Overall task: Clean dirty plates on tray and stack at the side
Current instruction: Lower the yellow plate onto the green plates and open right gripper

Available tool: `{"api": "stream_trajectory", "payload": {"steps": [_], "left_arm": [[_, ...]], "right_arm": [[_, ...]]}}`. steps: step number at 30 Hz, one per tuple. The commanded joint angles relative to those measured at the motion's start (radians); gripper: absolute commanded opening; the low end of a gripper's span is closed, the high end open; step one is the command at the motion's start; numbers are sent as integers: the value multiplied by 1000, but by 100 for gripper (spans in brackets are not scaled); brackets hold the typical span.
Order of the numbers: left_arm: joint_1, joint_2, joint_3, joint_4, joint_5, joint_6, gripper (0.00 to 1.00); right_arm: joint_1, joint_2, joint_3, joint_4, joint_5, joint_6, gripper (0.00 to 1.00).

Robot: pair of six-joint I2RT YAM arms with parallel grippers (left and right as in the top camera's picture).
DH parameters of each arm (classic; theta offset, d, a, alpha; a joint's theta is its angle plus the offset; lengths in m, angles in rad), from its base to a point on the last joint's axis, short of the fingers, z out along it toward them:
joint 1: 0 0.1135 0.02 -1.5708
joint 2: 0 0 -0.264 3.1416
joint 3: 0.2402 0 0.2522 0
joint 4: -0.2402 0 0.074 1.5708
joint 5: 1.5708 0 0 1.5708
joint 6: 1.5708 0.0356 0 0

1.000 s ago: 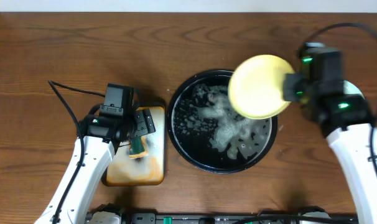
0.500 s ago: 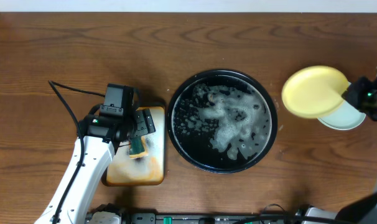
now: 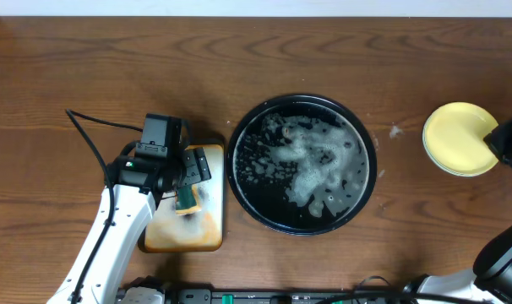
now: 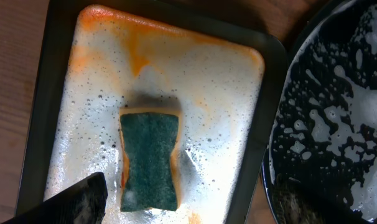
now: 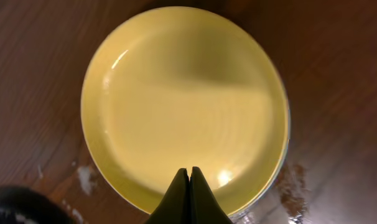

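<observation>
The pale yellow plate lies flat at the far right of the bare wood table, on top of a pale mint-green plate whose rim just shows under it. My right gripper is shut at the yellow plate's right rim, and shows in the overhead view at the plate's right edge. The round black tray holds only white foam. My left gripper is open and empty over a green sponge. A third plate is not visible.
The sponge lies on a small rectangular black-rimmed tray with an orange-stained foamy surface, left of the round tray. Foam specks lie on the wood between the round tray and the plates.
My right arm carried the yellow plate from above the round tray rightward and lowered it onto the mint-green plate at the far right. The left arm and sponge have not moved.
</observation>
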Motion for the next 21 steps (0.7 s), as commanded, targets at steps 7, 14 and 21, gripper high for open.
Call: {"api": "stream_trajectory", "payload": {"steps": [7,14,21], "left_arm": [[4,3,23,-2,-2,9,86],[4,3,23,-2,-2,9,86],[4,3,23,-2,-2,9,86]], "right_arm": [[78,-9,10,-24,-326,-95,30],[283,-122,10,-27,-357,-194,44],[526,-317,10,-27,-266,-235,50]]}}
